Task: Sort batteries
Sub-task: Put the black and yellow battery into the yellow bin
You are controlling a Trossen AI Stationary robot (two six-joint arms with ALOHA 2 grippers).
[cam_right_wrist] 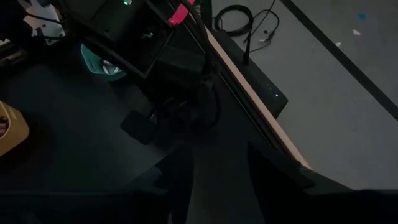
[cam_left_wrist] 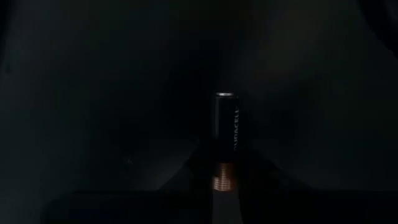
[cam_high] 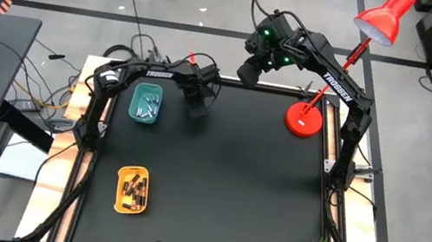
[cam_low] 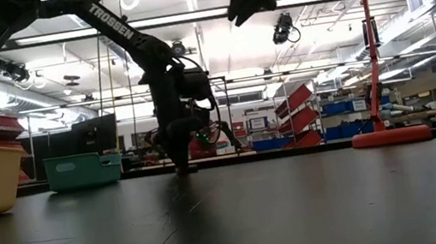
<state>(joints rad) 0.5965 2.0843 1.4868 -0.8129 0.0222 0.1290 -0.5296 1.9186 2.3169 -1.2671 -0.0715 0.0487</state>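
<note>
Counter [cam_high: 213,191]: black mat, mostly bare in the middle, with the trays kept along the left arm's side, presumably within its reach.

Red desk lamp [cam_high: 304,118]: base on the far right of the counter, shade leaning out beyond the edge.

Right claw [cam_high: 248,72]: raised high over the far edge, well apart from everything; fingers part-way open with nothing between them. It appears to be waiting.

Left claw [cam_high: 197,105]: down at the counter surface just beside the teal tray, pointing straight down. Its wrist view shows the fingers closed on one battery [cam_left_wrist: 225,140], dark with a copper end, gripped at that copper end. Judged step: grasp taken, lift to a tray due.

Teal tray [cam_high: 146,102]: far left of the counter, holding a few pale batteries [cam_high: 147,110].

Yellow tray [cam_high: 132,190]: nearer on the same side, holding several dark batteries [cam_high: 134,191]. The held battery looks to belong here, by colour.
</note>
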